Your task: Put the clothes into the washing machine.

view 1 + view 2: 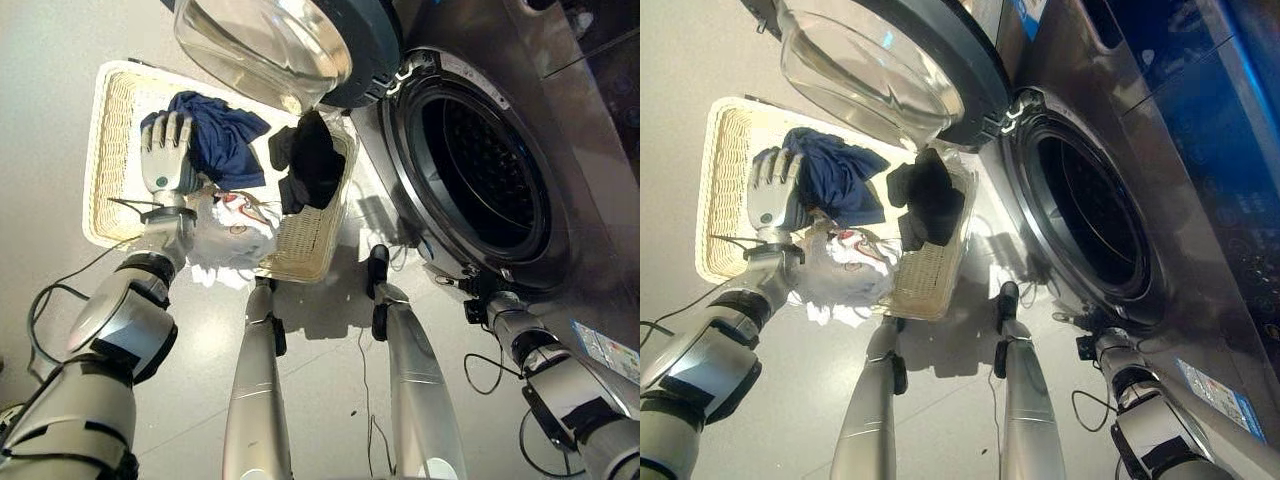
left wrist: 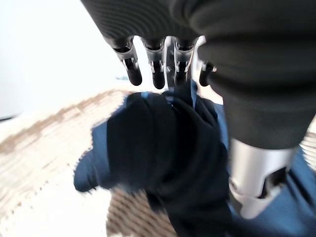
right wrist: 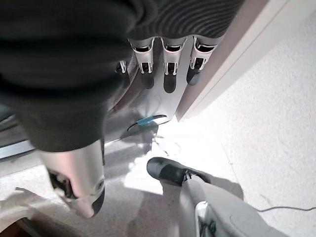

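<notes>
Left hand open over navy garment; basket beneath.

A smooth, pale grey floor fills the left and near part of the scene, bright where light falls on it. On the right rises a dark metallic front panel with a glossy sheen; in the right eye view its far right part reflects deep blue.
</notes>
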Available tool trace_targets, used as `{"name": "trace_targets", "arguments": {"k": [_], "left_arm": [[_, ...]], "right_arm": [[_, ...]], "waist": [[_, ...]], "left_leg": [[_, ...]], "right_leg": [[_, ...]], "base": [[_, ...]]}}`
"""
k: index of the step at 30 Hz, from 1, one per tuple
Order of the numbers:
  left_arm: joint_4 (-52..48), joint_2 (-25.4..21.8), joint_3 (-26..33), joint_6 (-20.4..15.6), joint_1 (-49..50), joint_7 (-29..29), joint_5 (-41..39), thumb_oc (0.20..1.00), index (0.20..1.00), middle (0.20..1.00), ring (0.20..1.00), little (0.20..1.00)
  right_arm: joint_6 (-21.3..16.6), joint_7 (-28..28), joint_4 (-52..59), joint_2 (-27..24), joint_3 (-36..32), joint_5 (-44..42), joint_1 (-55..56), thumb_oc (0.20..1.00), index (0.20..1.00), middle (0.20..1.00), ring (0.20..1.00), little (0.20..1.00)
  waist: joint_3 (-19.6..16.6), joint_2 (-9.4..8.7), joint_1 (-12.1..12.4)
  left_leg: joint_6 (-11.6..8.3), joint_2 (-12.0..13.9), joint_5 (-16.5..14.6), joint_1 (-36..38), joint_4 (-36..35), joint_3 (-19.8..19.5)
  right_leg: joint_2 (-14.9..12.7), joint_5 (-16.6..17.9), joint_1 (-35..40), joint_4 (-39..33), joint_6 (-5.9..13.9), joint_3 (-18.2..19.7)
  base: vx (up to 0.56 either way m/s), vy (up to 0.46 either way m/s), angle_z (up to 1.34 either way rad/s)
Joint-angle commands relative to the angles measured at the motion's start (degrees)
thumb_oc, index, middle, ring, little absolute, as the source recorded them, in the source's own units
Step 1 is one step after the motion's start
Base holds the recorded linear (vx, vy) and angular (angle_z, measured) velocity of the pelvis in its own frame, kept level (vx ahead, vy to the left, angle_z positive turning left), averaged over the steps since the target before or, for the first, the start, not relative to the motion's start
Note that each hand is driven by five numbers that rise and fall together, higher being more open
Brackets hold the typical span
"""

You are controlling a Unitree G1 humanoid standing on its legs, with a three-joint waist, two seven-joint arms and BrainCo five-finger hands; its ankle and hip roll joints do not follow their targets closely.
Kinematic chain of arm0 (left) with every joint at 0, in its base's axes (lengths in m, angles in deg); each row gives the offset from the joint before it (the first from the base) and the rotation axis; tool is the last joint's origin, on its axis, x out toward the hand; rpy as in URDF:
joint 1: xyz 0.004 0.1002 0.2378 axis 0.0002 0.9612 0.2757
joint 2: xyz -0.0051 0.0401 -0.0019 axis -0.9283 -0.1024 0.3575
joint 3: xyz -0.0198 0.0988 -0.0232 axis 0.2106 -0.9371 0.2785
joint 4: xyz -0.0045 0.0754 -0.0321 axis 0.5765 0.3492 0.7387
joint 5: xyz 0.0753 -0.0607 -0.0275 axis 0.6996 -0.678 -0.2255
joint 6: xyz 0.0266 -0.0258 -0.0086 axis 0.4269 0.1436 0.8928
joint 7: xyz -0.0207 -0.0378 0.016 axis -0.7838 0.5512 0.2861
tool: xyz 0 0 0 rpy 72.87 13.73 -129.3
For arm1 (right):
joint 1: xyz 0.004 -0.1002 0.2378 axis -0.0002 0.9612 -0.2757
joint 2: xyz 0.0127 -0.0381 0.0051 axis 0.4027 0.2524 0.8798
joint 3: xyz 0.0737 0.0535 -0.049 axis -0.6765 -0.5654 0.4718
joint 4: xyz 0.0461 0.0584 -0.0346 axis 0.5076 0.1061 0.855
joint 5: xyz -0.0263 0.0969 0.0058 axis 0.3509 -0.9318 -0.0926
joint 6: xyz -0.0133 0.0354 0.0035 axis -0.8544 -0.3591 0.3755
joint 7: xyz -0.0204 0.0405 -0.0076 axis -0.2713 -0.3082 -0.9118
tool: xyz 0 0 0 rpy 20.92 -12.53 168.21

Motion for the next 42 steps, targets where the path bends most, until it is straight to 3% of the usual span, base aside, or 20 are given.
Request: {"name": "trace_targets", "arguments": {"k": [1, 13, 23, 31, 36, 37, 38, 42], "left_arm": [[1.45, -3.56, 1.74, 2.43, -4.56, 4.1, -1.38, 1.0, 1.0, 1.0, 1.0, 1.0], [2.22, -4.25, 1.81, 3.19, -5.8, 4.84, -0.78, 1.0, 1.0, 1.0, 1.0, 1.0], [1.82, -4.51, -1.98, -0.17, -8.51, -2.5, -0.06, 1.0, 1.0, 1.0, 1.0, 1.0], [2.06, -5.96, -4.6, 2.4, -11.58, -3.72, -2.48, 1.0, 1.0, 1.0, 1.0, 1.0], [2.42, -6.32, -5.39, 3.38, -12.7, -7.77, -3.15, 1.0, 1.0, 1.0, 1.0, 1.0], [2.46, -6.31, -5.49, 3.52, -12.72, -8.17, -3.36, 0.947, 0.947, 0.947, 0.947, 0.947], [2.79, -6.27, -5.77, 3.84, -12.92, -11.06, -3.92, 0.2, 0.2, 0.2, 0.2, 0.2], [3.27, -6.27, -6.39, 4.01, -13.19, -14.41, -5.92, 0.2, 0.2, 0.2, 0.2, 0.2]], "right_arm": [[-0.33, 1.04, 1.43, -2.7, 0.96, -2.8, 2.03, 1.0, 1.0, 1.0, 1.0, 1.0], [-1.25, 0.84, 1.43, -3.12, 1.16, -3.54, 1.95, 1.0, 1.0, 1.0, 1.0, 1.0], [-1.28, 0.3, 1.48, -4.3, 2.0, -3.53, 0.1, 1.0, 1.0, 1.0, 1.0, 1.0], [-2.36, 0.22, 1.96, -5.42, 2.62, -3.81, 0.06, 1.0, 1.0, 1.0, 1.0, 1.0], [-2.88, 0.02, 2.43, -5.66, 2.61, -4.2, 0.28, 1.0, 1.0, 1.0, 1.0, 1.0], [-2.91, -0.01, 2.48, -5.66, 2.61, -4.21, 0.28, 1.0, 1.0, 1.0, 1.0, 1.0], [-3.21, 0.0, 2.54, -5.51, 2.71, -4.15, 0.18, 1.0, 1.0, 1.0, 1.0, 1.0], [-3.39, -0.33, 2.74, -5.97, 3.01, -4.71, -0.52, 1.0, 1.0, 1.0, 1.0, 1.0]], "waist": [[-0.53, -2.48, 0.8], [-0.53, -3.02, 0.56], [-0.53, -3.27, 0.03], [-0.53, -3.73, -0.46], [-0.53, -4.14, -0.61], [-0.53, -4.17, -0.61], [-0.53, -4.34, -0.65], [-0.53, -4.5, -0.69]], "left_leg": [[2.69, -2.28, -5.88, -3.45, 9.4, -1.47], [2.69, -2.4, -6.38, -6.55, 10.55, -2.22], [2.72, -2.52, -6.61, -9.37, 10.98, -2.49], [2.92, -2.87, -7.17, -12.09, 12.31, -2.8], [3.0, -3.1, -7.48, -13.38, 13.01, -3.04], [3.01, -3.1, -7.49, -13.44, 13.06, -3.03], [3.05, -3.15, -7.53, -13.62, 13.1, -3.09], [3.02, -3.13, -7.44, -13.87, 13.01, -3.14]], "right_leg": [[2.52, 7.92, 1.09, -7.86, 0.32, 1.08], [2.77, 8.01, -1.65, -7.27, 0.28, 1.05], [3.27, 8.26, -4.29, -7.08, 0.3, 1.43], [3.44, 8.33, -6.71, -6.56, 0.27, 1.43], [3.39, 8.5, -7.77, -6.25, 0.43, 1.27], [3.39, 8.52, -7.82, -6.21, 0.45, 1.23], [3.45, 8.61, -7.94, -6.25, 0.51, 1.17], [3.48, 8.75, -8.18, -6.36, 0.58, 1.07]], "base": [[0.0, 0.0, 0.0], [0.0, 0.0, 0.0], [0.01, 0.015, 0.0], [0.01, 0.009, 0.0], [0.0, 0.0, 0.0], [0.0, 0.0, 0.0], [0.0, 0.0, 0.0], [0.0, 0.0, 0.0]]}}
